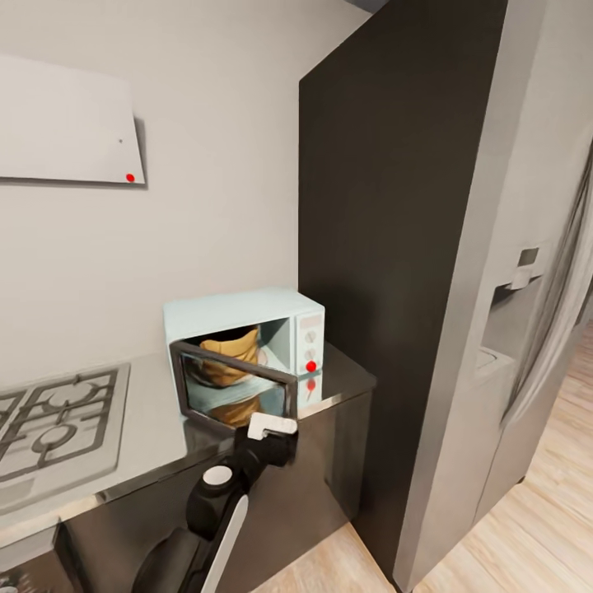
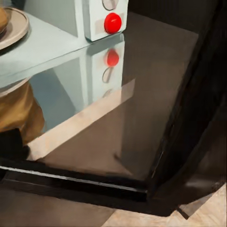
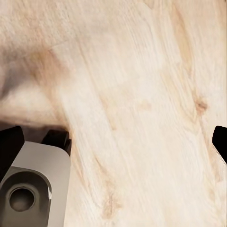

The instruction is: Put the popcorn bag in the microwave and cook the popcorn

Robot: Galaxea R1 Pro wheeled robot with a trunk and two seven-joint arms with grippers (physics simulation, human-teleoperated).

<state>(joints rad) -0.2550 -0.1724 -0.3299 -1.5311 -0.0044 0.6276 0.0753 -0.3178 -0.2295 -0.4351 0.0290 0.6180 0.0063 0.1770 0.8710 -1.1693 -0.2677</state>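
The pale mint-blue microwave (image 1: pixel 280 317) stands on the glossy grey countertop (image 1: pixel 148 428), its dark glass door (image 1: pixel 235 391) swung partly open. Inside it stands the tan popcorn bag (image 1: pixel 231 350), upright on the turntable. My left gripper (image 1: pixel 272 428) is at the door's free edge, just in front of the counter; its fingers are hidden. In the left wrist view I see the microwave's panel with the red button (image 2: pixel 112 22), the turntable plate (image 2: pixel 14 28) and the countertop (image 2: pixel 156 94). My right gripper (image 3: pixel 113 142) hangs open over the wood floor.
A steel gas hob (image 1: pixel 49 428) lies left of the microwave. A tall dark panel (image 1: pixel 387 247) and a grey fridge (image 1: pixel 502 329) rise right of it. A white hood (image 1: pixel 66 123) hangs on the wall. Light wood floor (image 1: pixel 535 527) lies open at the right.
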